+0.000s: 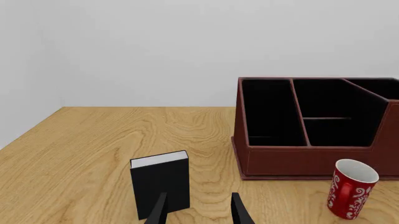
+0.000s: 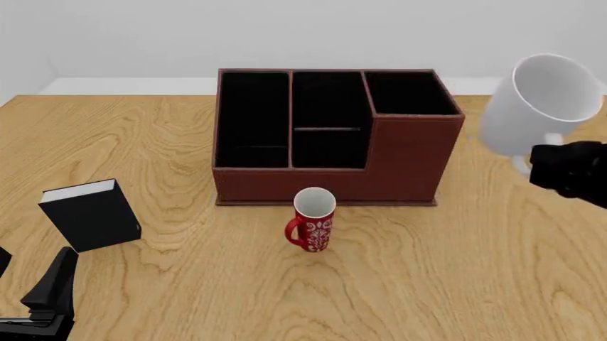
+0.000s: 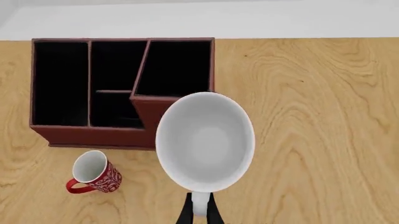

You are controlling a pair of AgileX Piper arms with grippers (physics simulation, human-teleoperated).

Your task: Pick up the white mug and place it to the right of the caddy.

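The white mug [image 2: 541, 106] hangs tilted in the air to the right of the caddy [image 2: 399, 163], its mouth facing up toward the front camera. My right gripper [image 2: 539, 165] is shut on its handle. In the right wrist view the white mug [image 3: 206, 142] fills the middle, with the right gripper [image 3: 199, 211] pinching the handle and the caddy [image 3: 93, 135] on the table beyond it. My left gripper [image 2: 55, 278] rests low at the near left, open with nothing between its fingers. In the left wrist view the left gripper [image 1: 199, 212] points toward the black book.
A red patterned mug [image 2: 313, 222] stands just in front of the caddy's middle, also seen as the red mug [image 1: 350, 189] [image 3: 96, 175]. A black book [image 2: 90, 214] stands upright at the left, close ahead of the left gripper as the book [image 1: 160, 182].
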